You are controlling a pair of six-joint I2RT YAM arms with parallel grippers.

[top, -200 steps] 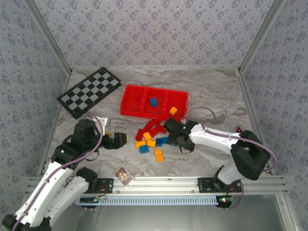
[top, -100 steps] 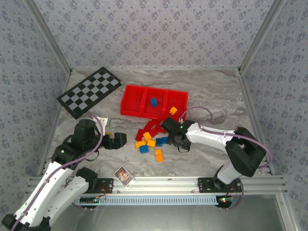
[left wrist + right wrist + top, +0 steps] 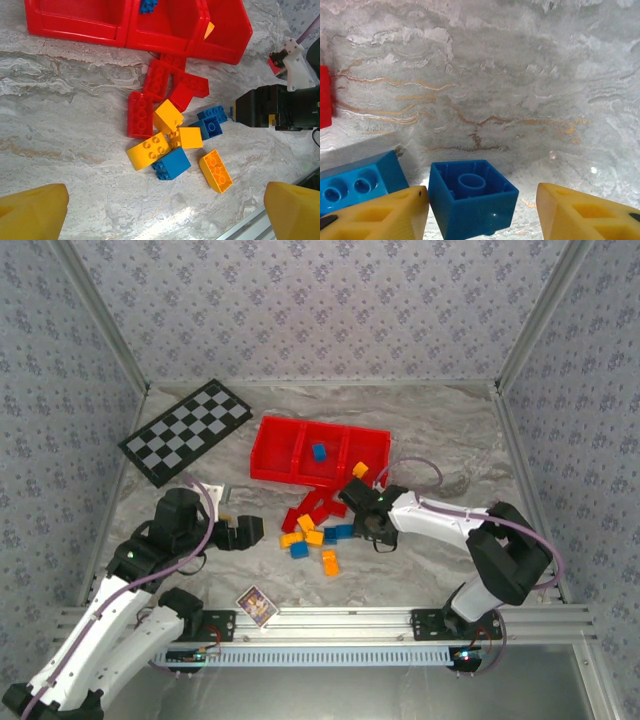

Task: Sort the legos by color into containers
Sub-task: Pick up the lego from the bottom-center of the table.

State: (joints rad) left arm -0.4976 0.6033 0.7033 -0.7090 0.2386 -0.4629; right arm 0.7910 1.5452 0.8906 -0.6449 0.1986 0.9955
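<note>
Here, the right end effector straddles an upturned blue lego on the desk, jaws not yet clamped; the left end effector hangs fully spread near the pile before the red tray.

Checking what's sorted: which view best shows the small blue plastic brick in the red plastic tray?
Top external: the blue brick sits whole in the red tray, middle compartment. Left wrist crops it at frame top.

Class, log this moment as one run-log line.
left gripper: open, empty | right gripper: open, straddling blue brick | tray: middle compartment holds one blue lego
</note>
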